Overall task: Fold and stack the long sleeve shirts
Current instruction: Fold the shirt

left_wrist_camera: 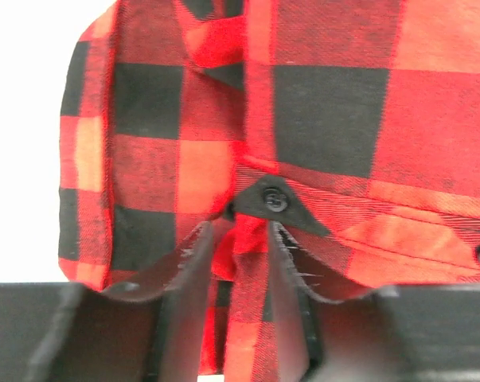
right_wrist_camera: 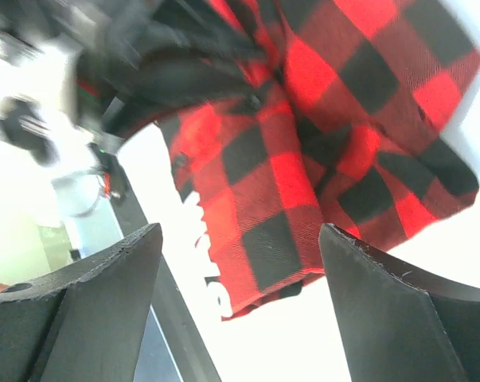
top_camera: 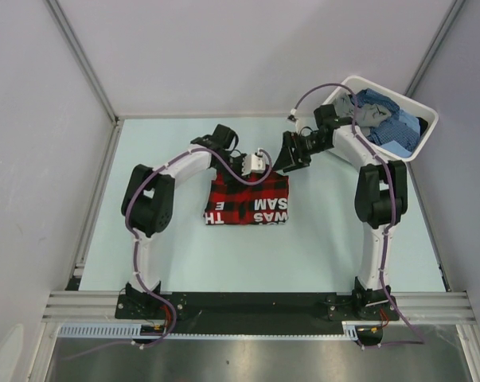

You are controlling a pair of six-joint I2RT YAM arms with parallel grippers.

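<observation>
The red-and-black check long sleeve shirt (top_camera: 247,200) lies folded into a rectangle at the table's middle, with white lettering along its near part. My left gripper (top_camera: 258,162) hangs over its far edge. In the left wrist view the left gripper (left_wrist_camera: 238,231) is partly open, and a ridge of the shirt (left_wrist_camera: 327,119) by a black button lies loose between its fingers. My right gripper (top_camera: 294,153) hovers off the far right corner. It stands wide open (right_wrist_camera: 240,235) above the shirt (right_wrist_camera: 303,159), holding nothing.
A white plastic tub (top_camera: 427,114) sits at the back right corner, holding a crumpled blue check shirt (top_camera: 392,129) and a grey one (top_camera: 347,106). Grey walls close in the table on three sides.
</observation>
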